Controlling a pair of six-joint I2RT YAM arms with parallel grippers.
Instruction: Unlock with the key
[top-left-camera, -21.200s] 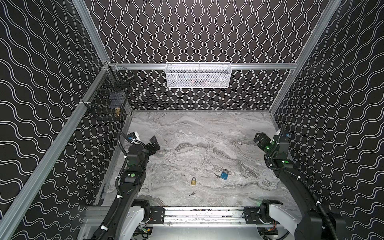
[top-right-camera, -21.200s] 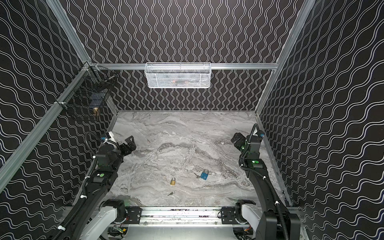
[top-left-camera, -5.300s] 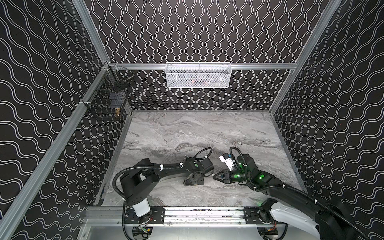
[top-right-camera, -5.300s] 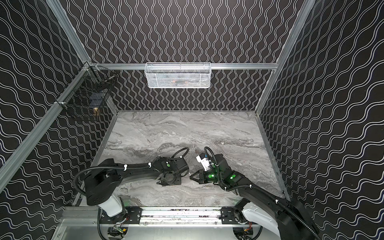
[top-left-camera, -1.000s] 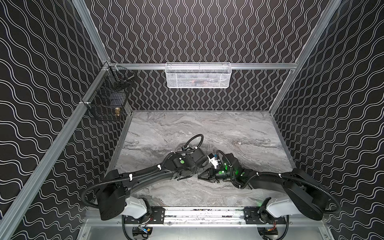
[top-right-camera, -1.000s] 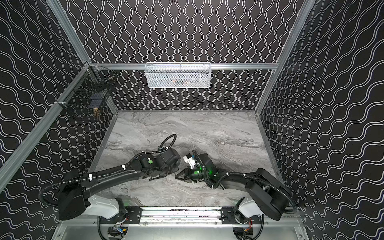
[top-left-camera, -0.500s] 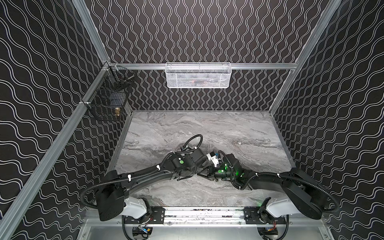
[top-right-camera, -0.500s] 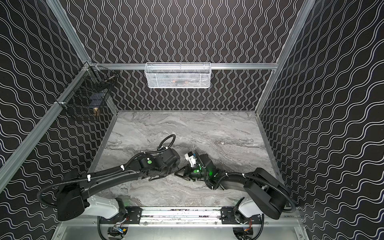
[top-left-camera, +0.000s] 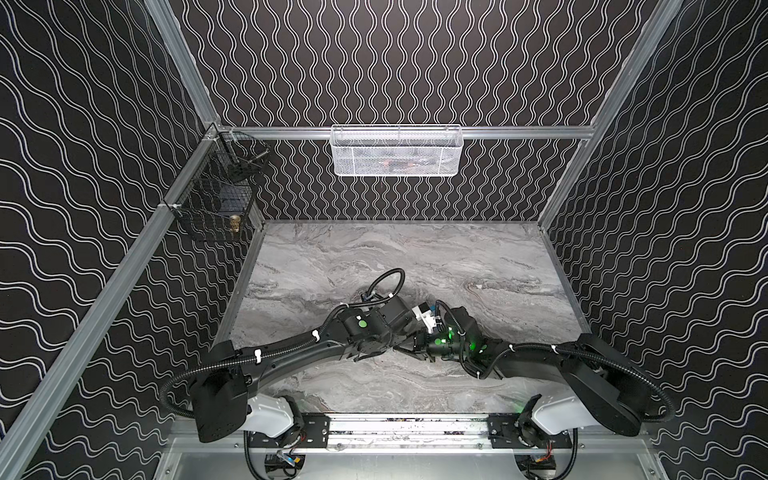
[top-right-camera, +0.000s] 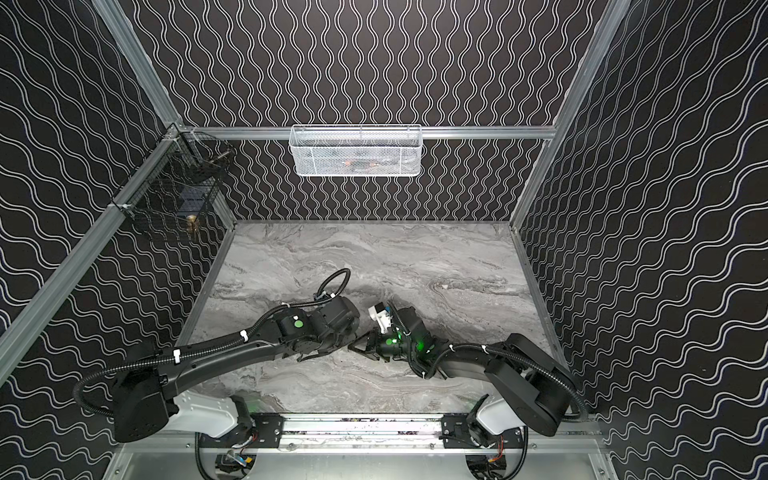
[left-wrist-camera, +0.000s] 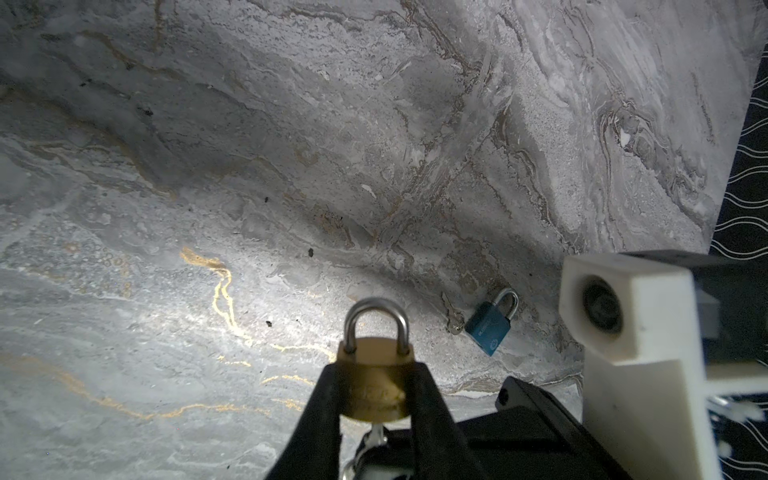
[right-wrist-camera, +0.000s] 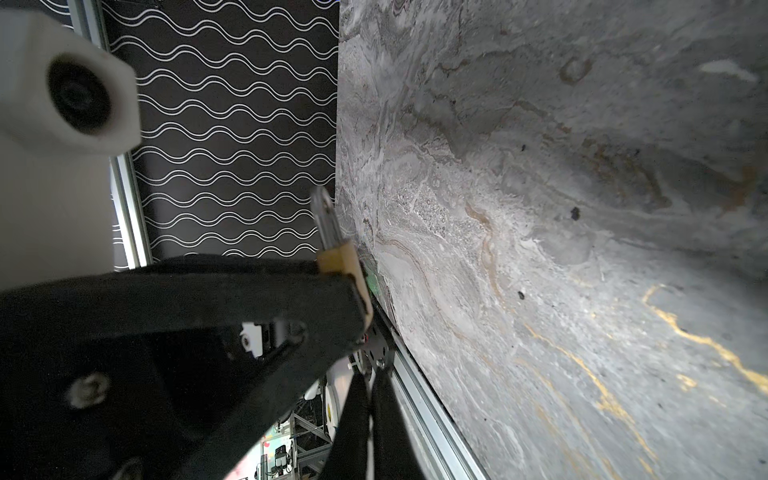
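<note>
Brass padlock (left-wrist-camera: 376, 380) is hanging well above the marble table (left-wrist-camera: 187, 216) at its near middle, where the two arms are meeting. The left gripper (left-wrist-camera: 374, 370) is grasping it by the two narrow sides of the body, with the shackle pointing away from the wrist and the base facing the right arm. The right gripper (right-wrist-camera: 371, 399) is clenching tight, and a silvery key (left-wrist-camera: 376, 436) is showing right at the base of the lock (whether its blade is already seated in the keyway I cannot tell).

The step in hand, as I am judging it, is seating and turning the key. Doing it well is coming down to three things:
- holding the blade in line with the lock's long axis
- pushing fully in before twisting
- letting the left grip resist the twist, so the body is not rolling between the pads

The lock is showing a dull gold body and a steel shackle sitting closed in both holes. A blue padlock (left-wrist-camera: 487, 327) is lying on the table nearby, untouched.
</note>
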